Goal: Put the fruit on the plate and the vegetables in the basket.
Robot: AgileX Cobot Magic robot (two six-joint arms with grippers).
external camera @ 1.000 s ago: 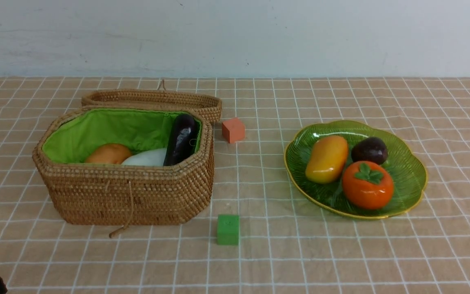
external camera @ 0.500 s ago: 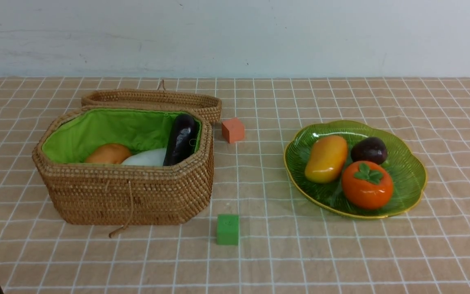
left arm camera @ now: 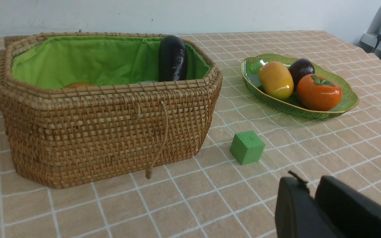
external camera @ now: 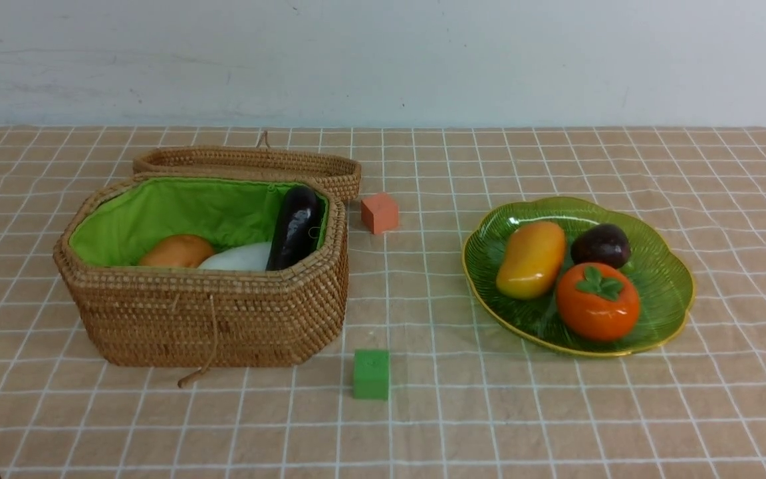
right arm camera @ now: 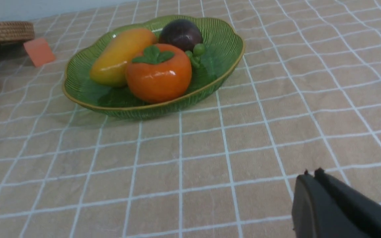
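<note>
The mango (external camera: pixel 531 259), persimmon (external camera: pixel 597 303) and mangosteen (external camera: pixel 600 245) lie on the green plate (external camera: pixel 669 266) at the right. The potato (external camera: pixel 177 251), white radish (external camera: pixel 240 257) and eggplant (external camera: pixel 296 226) lie in the wicker basket (external camera: pixel 203 313) at the left; the eggplant leans on its right end. In the left wrist view my left gripper (left arm camera: pixel 311 186) is slightly open and empty, low over the cloth, well in front of the basket (left arm camera: pixel 111 125). In the right wrist view my right gripper (right arm camera: pixel 311 174) is shut and empty, in front of the plate (right arm camera: pixel 223 66).
The basket's lid (external camera: pixel 250 163) lies open behind it. An orange cube (external camera: pixel 380 212) sits between basket and plate, towards the back. A green cube (external camera: pixel 372 374) sits in front of the basket's right end. A checked tan cloth covers the table.
The dark tip of my left arm at the bottom left corner of the front view has drawn back almost out of the picture. My right gripper has moved down. Nothing else has moved.
</note>
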